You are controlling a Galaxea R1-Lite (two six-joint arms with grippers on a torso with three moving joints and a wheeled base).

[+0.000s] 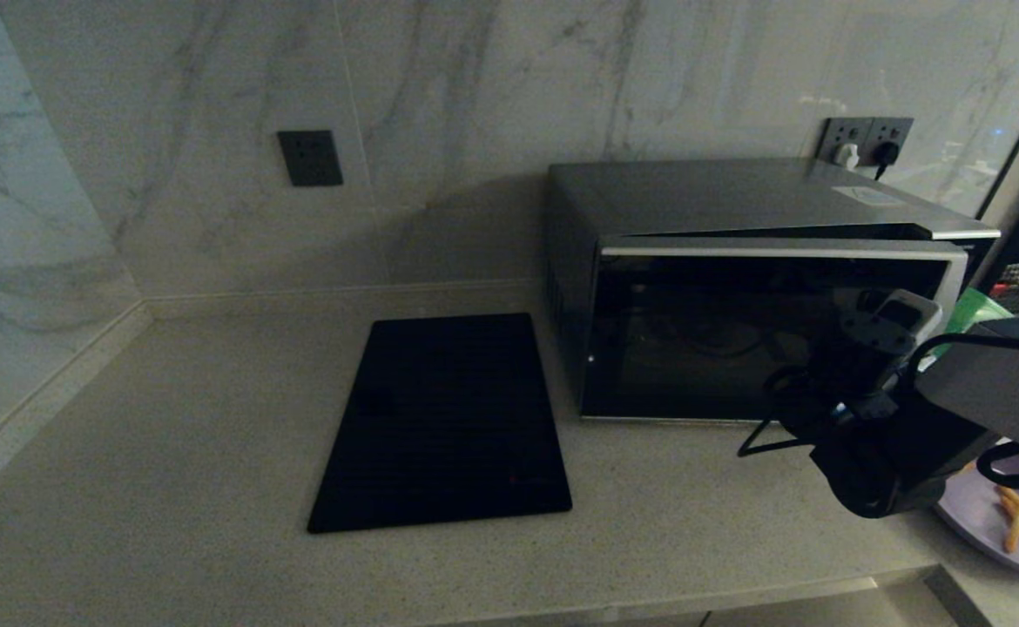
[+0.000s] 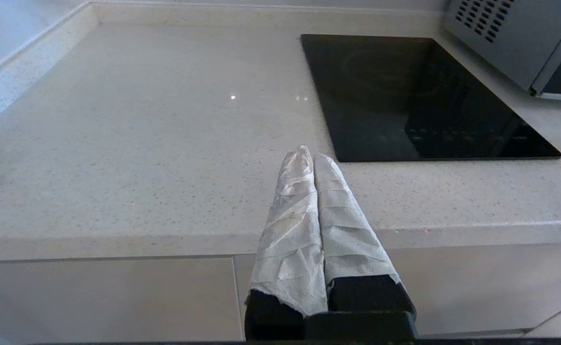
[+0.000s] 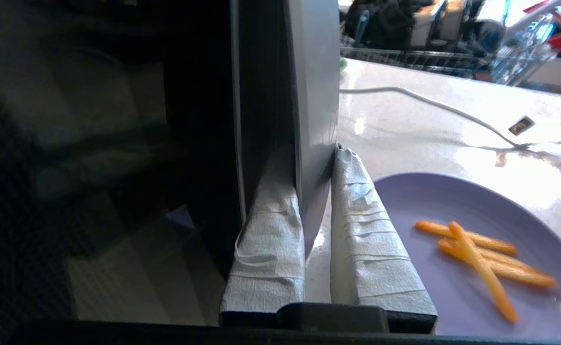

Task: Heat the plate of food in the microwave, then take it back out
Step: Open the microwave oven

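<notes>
The black and silver microwave (image 1: pixel 736 196) stands at the back right of the counter, its dark glass door (image 1: pixel 736 340) slightly ajar along the top edge. My right gripper (image 3: pixel 311 153) is shut on the door's silver handle (image 3: pixel 315 86), one taped finger on each side. In the head view the right wrist (image 1: pixel 875 435) hides those fingers. The lilac plate (image 1: pixel 980 522) with a few orange fries (image 3: pixel 482 254) lies on the counter right of the microwave, beside that gripper. My left gripper (image 2: pixel 309 155) is shut on nothing, parked over the counter's front edge.
A flat black glass cooktop (image 1: pixel 444 427) lies left of the microwave. Wall sockets with plugs (image 1: pixel 862 144) sit behind it, and something green (image 1: pixel 975 309) shows at its right. A white cable (image 3: pixel 453 112) runs across the counter beyond the plate.
</notes>
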